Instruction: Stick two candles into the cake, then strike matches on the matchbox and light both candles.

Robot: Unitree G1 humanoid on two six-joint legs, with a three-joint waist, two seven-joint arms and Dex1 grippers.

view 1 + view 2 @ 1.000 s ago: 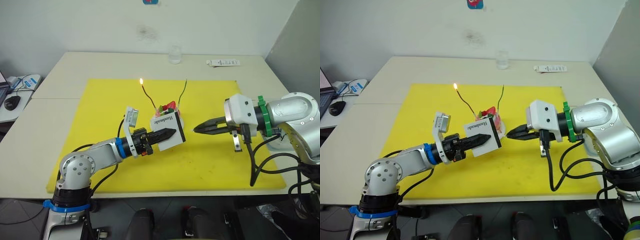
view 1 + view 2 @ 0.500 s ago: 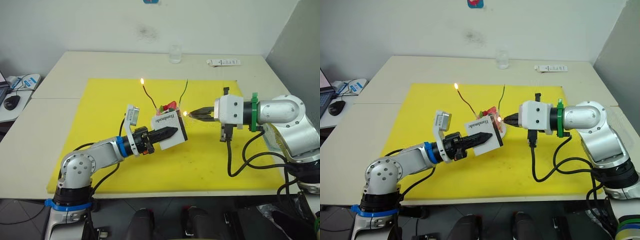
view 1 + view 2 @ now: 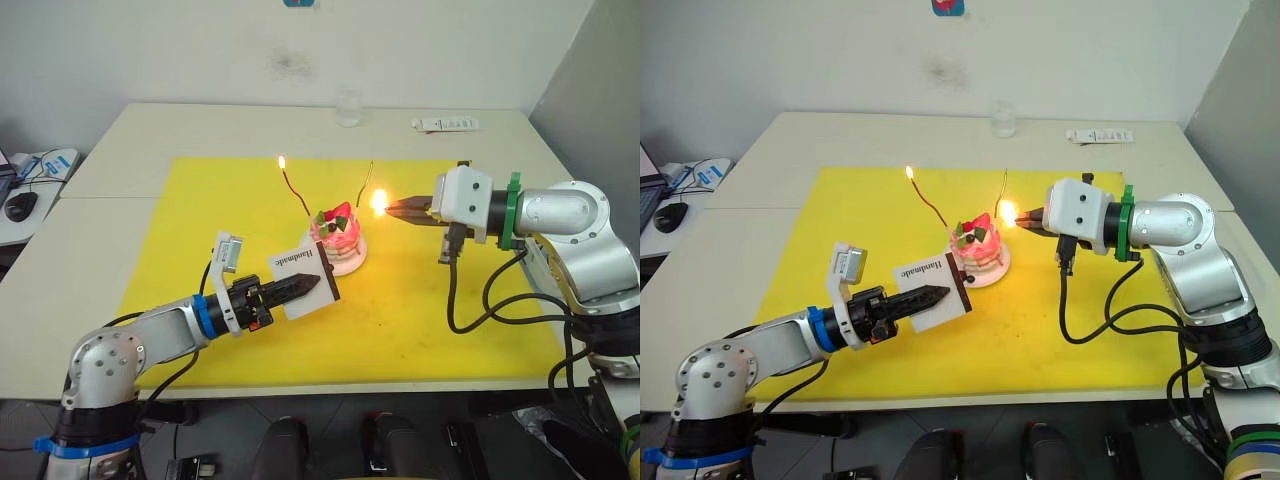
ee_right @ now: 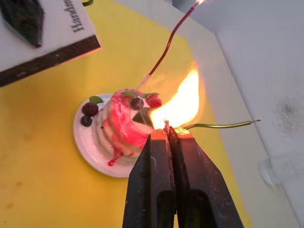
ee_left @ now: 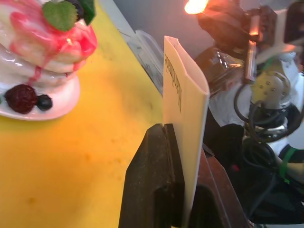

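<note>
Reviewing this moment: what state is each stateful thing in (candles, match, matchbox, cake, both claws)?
Red candle: stuck in cake, lit.
Green candle: stuck in cake, unlit.
Match: burning, held beside green candle.
Matchbox: lifted off mat.
Cake: upright on its plate.
Left claw: shut on matchbox.
Right claw: shut on match.

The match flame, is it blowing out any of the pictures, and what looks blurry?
Eye views: the flame is a white-hot glare spot beside the cake. Right wrist view: it flares over the right pincer, tinting the cake. Left wrist view: the matchbox and left pincer are soft and close.
</note>
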